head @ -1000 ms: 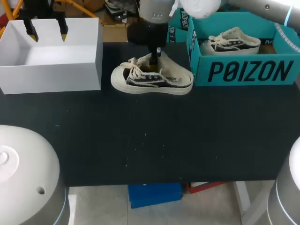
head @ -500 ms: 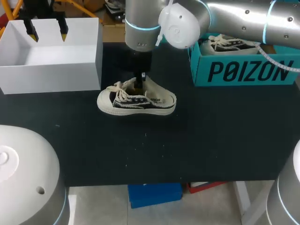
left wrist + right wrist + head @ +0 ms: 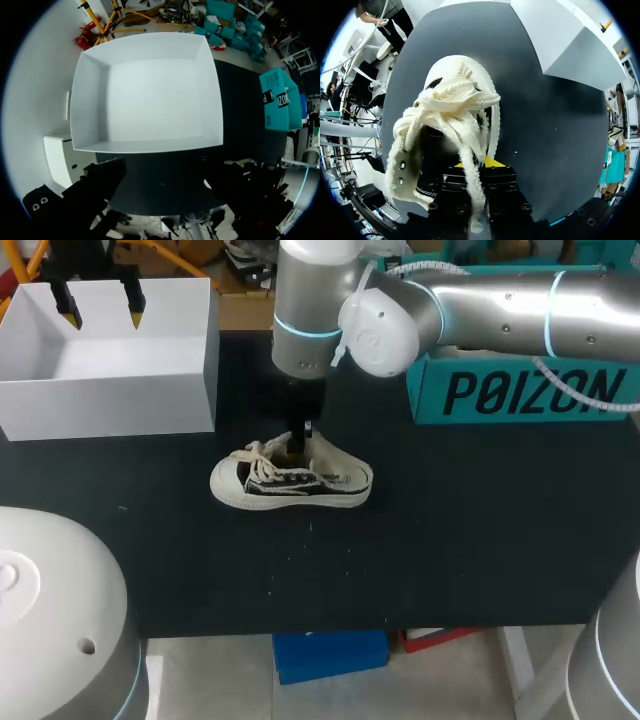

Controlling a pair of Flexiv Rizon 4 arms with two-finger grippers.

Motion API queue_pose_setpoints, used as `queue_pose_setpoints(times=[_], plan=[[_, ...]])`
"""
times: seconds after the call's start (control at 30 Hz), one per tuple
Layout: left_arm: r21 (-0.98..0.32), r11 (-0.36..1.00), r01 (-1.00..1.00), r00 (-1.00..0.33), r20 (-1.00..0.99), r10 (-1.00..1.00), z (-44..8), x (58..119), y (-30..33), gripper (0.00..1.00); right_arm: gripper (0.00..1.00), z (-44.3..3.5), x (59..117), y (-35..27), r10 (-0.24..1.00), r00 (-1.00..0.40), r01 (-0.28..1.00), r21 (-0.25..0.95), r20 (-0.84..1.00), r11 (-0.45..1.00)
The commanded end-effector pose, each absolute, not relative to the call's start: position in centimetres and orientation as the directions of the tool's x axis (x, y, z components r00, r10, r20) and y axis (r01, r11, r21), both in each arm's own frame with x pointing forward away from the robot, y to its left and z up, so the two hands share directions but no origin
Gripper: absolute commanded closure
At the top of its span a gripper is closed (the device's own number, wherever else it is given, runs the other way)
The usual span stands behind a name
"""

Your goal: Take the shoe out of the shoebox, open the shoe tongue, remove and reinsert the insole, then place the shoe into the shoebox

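Head view
- The shoe [image 3: 290,480], a cream low sneaker with black side panels and cream laces [image 3: 262,455], stands sole-down on the black table [image 3: 450,540]. It sits near the middle, with its toe pointing left.
- The right arm [image 3: 500,310] comes in from the right and reaches past the middle. The right gripper [image 3: 301,437] points straight down into the shoe's opening, with its fingers pressed together on the upper edge at the far side.
- The teal shoebox [image 3: 520,390] stands at the far right, well apart from the shoe. Its near face carries 1 line of large dark block lettering.
- A white box [image 3: 110,370] with an open top stands at the far left. The left gripper [image 3: 100,305] hangs over its far wall with its 2 yellow tips spread wide and nothing between them.

Left wrist view
- The left gripper [image 3: 170,200] shows as 2 dark finger bodies set well apart. It looks down into the white box [image 3: 145,90].
- The shoebox [image 3: 280,100] stands on the table [image 3: 240,95], to the right. Its side has a dark patch with pale lettering.

Right wrist view
- The right gripper [image 3: 476,169] is closed on the shoe [image 3: 465,100]. A strip of cream fabric runs between the 2 finger bodies, and a yellow tip shows just beside it.
- The laces [image 3: 455,100] bunch ahead of the fingers, with the toe cap farther on.
- A corner of the white box [image 3: 570,40] stands beyond the shoe on the table [image 3: 545,110].
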State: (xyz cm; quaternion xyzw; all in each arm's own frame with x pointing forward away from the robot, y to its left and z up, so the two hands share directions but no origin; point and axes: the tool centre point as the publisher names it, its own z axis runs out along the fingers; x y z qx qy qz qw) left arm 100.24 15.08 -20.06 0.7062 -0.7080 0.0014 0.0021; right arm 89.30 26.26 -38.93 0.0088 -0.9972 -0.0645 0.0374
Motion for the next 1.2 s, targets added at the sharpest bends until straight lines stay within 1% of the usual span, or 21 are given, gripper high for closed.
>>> queue_pose_setpoints(times=[0.03, 0.23, 0.4, 0.5, 0.7, 0.93, 1.0, 1.2], plan=[[0.002, 0.001, -1.000, -0.001, 0.002, -1.000, -20.0, 100.2, 15.0, 0.00, 0.00, -38.5, 89.7, 26.1, -0.020, -0.996, -0.010, 0.126, 0.082, 0.992], [0.002, 0.001, -1.000, -0.001, 0.002, -1.000, -20.0, 100.2, 15.0, 0.00, 0.00, -36.3, 89.7, 25.0, 0.002, -0.997, 0.011, 0.108, 0.083, 0.994], [0.002, 0.001, -1.000, -0.001, 0.002, -1.000, -20.0, 100.2, 15.0, 0.00, 0.00, -33.4, 89.8, 24.1, 0.048, -0.997, 0.056, 0.145, 0.057, 0.988], [0.002, 0.001, -1.000, -0.001, 0.002, -1.000, -20.0, 100.2, 15.0, 0.00, 0.00, -32.0, 89.8, 23.8, 0.060, -0.997, 0.067, 0.182, 0.042, 0.981], [0.002, 0.001, -1.000, -0.001, 0.002, -1.000, -20.0, 100.2, 15.0, 0.00, 0.00, -29.8, 89.7, 23.1, 0.100, -0.995, 0.088, 0.299, -0.026, 0.950], [0.002, 0.001, -1.000, -0.001, 0.002, -1.000, -20.0, 100.2, 15.0, 0.00, 0.00, -29.6, 89.2, 22.0, 0.136, -0.989, 0.100, 0.415, -0.059, 0.904], [0.002, 0.001, -1.000, -0.001, 0.002, -1.000, -20.0, 100.2, 15.0, 0.00, 0.00, -29.5, 89.2, 21.6, 0.151, -0.986, 0.102, 0.464, -0.071, 0.880], [0.002, 0.001, -1.000, -0.001, 0.002, -1.000, -20.0, 100.2, 15.0, 0.00, 0.00, -28.9, 89.3, 20.1, 0.148, -0.981, 0.056, 0.552, -0.123, 0.832]])
